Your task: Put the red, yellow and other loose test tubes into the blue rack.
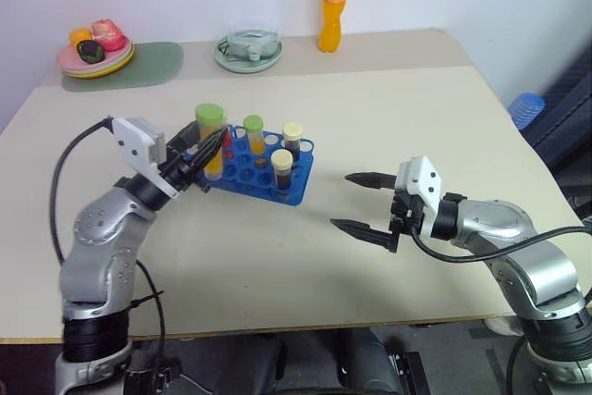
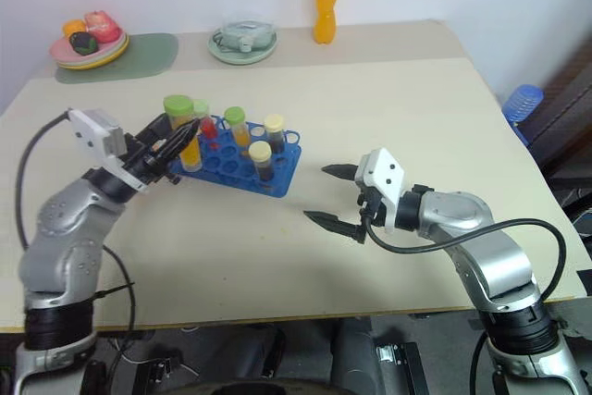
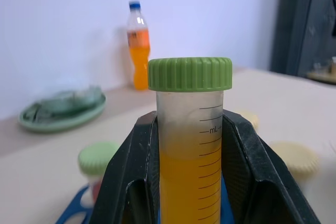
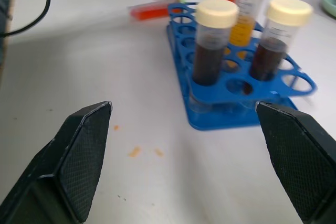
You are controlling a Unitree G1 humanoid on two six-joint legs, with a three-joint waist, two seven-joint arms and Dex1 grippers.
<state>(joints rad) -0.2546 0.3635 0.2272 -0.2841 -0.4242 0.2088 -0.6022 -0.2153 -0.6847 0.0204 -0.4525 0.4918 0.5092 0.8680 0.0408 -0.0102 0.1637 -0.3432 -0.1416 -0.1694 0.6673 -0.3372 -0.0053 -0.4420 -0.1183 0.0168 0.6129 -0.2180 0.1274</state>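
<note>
- Progress in the left eye view: the blue rack (image 1: 264, 166) stands on the table (image 1: 388, 117) with two cream-capped dark tubes (image 1: 282, 171) and a green-capped tube (image 1: 253, 134) seated, while the left gripper (image 1: 205, 156) clamps a yellow tube (image 1: 212, 138) upright over the rack's near-left corner, not yet in a hole. The right gripper (image 1: 362, 202) hangs beside the rack, jaws wide and empty.
- Room, same view: the beige table carries a fruit plate (image 1: 95, 55), a green dish (image 1: 248, 51) and an orange soda bottle (image 1: 333, 2) along the white wall.
- Left wrist view: the fingers (image 3: 131, 177) pinch the tube below its green cap.
- Right wrist view: a red tube (image 4: 155, 10) lies loose on the table just beside the rack, so by this evidence at least two placements remain.
</note>
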